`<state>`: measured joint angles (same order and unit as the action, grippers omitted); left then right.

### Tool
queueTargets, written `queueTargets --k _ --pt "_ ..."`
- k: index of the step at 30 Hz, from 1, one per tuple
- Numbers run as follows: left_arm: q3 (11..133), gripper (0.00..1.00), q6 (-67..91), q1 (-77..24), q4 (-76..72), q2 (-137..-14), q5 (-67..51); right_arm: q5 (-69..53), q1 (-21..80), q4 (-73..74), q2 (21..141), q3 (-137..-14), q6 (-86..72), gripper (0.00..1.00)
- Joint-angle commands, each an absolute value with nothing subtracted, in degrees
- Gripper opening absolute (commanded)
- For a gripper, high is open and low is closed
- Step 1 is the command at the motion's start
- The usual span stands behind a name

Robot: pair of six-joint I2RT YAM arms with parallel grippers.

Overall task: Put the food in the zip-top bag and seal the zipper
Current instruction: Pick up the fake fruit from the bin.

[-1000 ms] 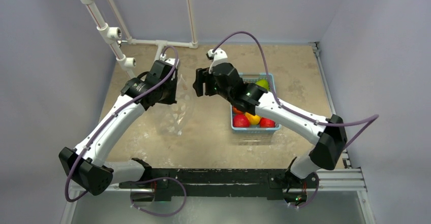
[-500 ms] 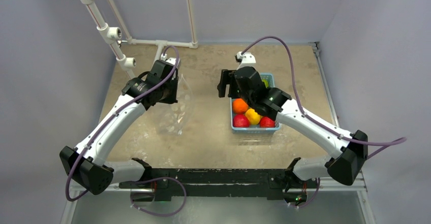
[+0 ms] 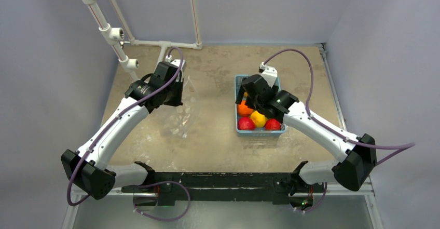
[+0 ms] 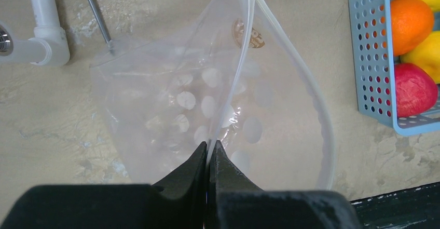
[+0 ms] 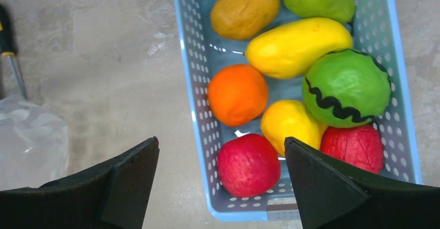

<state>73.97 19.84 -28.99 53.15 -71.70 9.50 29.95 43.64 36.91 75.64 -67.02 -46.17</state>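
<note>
The zip-top bag [image 3: 179,117] lies clear and crinkly on the table at centre left. My left gripper [image 3: 174,91] is shut on its mouth edge. In the left wrist view the fingertips [image 4: 209,145] pinch one side of the zipper [image 4: 244,47], and the other side bows out, so the mouth gapes. The food [image 3: 254,117] lies in the light-blue basket [image 3: 259,131]. The right wrist view shows an orange [image 5: 237,94], a red fruit [image 5: 248,164], a striped green fruit [image 5: 346,86] and a long yellow fruit [image 5: 298,47]. My right gripper [image 5: 221,139] is open and empty above the basket's left wall.
A white pipe frame [image 3: 111,31] stands at the back left. A screwdriver [image 4: 96,11] lies by the bag's far corner. The black base rail [image 3: 218,179] runs along the near edge. The basket's perforated wall [image 4: 371,57] is right of the bag.
My right arm has swung right, from beside the bag's mouth to above the basket, jaws open. My left gripper has stayed shut on the bag.
</note>
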Motion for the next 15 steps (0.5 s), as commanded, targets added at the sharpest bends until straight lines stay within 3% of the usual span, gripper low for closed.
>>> queueTargets --k 1,15 --pt "72.6 0.00 18.5 -28.7 50.5 -69.8 7.7 34.7 42.2 43.9 73.9 -66.9 -56.2 0.97" --pt "69.5 0.00 17.0 -28.7 48.1 -68.2 4.7 35.9 34.7 45.3 72.0 -62.6 -62.1 0.99"
